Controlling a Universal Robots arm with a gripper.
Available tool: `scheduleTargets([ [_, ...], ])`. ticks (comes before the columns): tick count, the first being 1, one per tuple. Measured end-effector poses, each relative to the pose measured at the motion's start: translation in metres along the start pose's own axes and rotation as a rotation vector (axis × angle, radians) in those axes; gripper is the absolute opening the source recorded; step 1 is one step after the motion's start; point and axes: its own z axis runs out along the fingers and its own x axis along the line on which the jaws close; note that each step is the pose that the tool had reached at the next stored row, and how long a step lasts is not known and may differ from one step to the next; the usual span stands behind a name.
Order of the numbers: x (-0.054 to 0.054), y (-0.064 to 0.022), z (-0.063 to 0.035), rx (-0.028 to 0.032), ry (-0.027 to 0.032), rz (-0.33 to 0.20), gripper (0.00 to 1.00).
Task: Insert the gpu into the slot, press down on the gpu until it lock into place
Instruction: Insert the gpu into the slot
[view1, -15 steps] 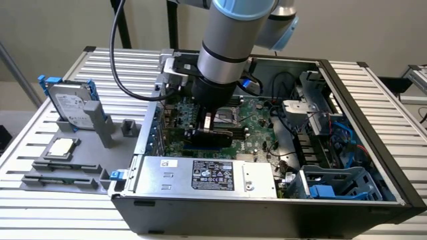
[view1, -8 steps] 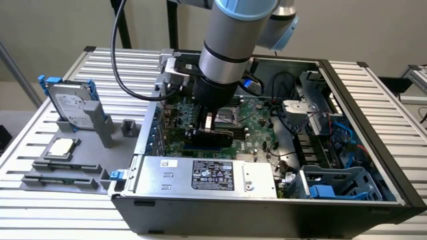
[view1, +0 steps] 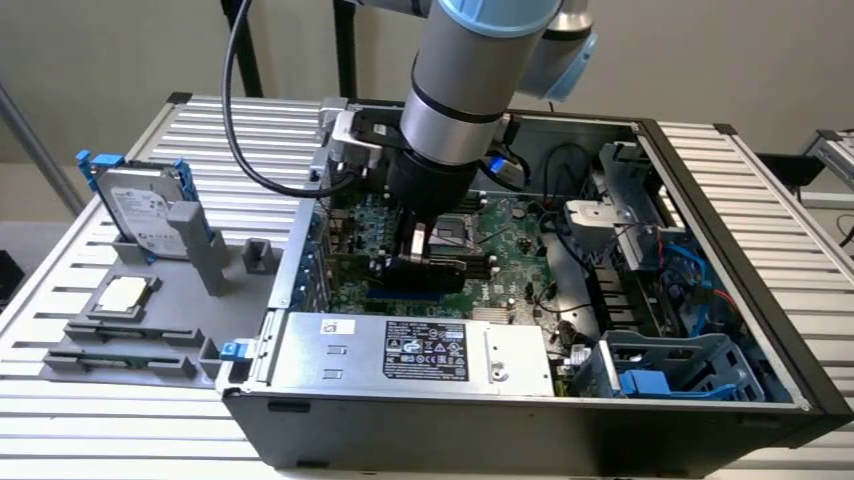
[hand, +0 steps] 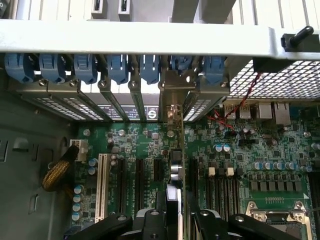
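At the exterior view's left, a grey holder rack (view1: 147, 335) on the slatted table (view1: 120, 420) carries an upright hard drive (view1: 140, 212), a processor chip (view1: 123, 295) lying flat and two memory sticks (view1: 114, 345) nearer the camera. Right of it lies the open computer case (view1: 747, 400), with the silver power-supply box (view1: 414, 350) along its near wall. The arm reaches down into the case over the green circuit board (view1: 507, 225). Its gripper (view1: 422, 260) is closed narrowly on the gpu (view1: 447, 272), pinching the black card from both sides. The card stands upright on edge directly over the blue slot (view1: 398, 297), its lower edge at the strip; whether it is fully seated cannot be told. In the wrist view, the gripper (hand: 175, 222) clasps the gpu (hand: 175, 167) edge-on, with the card's metal bracket end reaching toward the row of blue clips (hand: 120, 67) at the case's rear wall. At the far right, a drive cage (view1: 667, 375) holds blue plastic latch parts.
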Motion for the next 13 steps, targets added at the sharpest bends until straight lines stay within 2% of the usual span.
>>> scheduleTargets([
  [2, 0.0000, -0.0010, -0.0002, -0.0033, 0.0003, 0.000, 0.26],
  [8, 0.0000, -0.0043, 0.0006, -0.0192, 0.0010, 0.001, 0.26],
  [13, 0.0000, -0.0051, 0.0022, -0.0239, 0.0014, 0.001, 0.26],
])
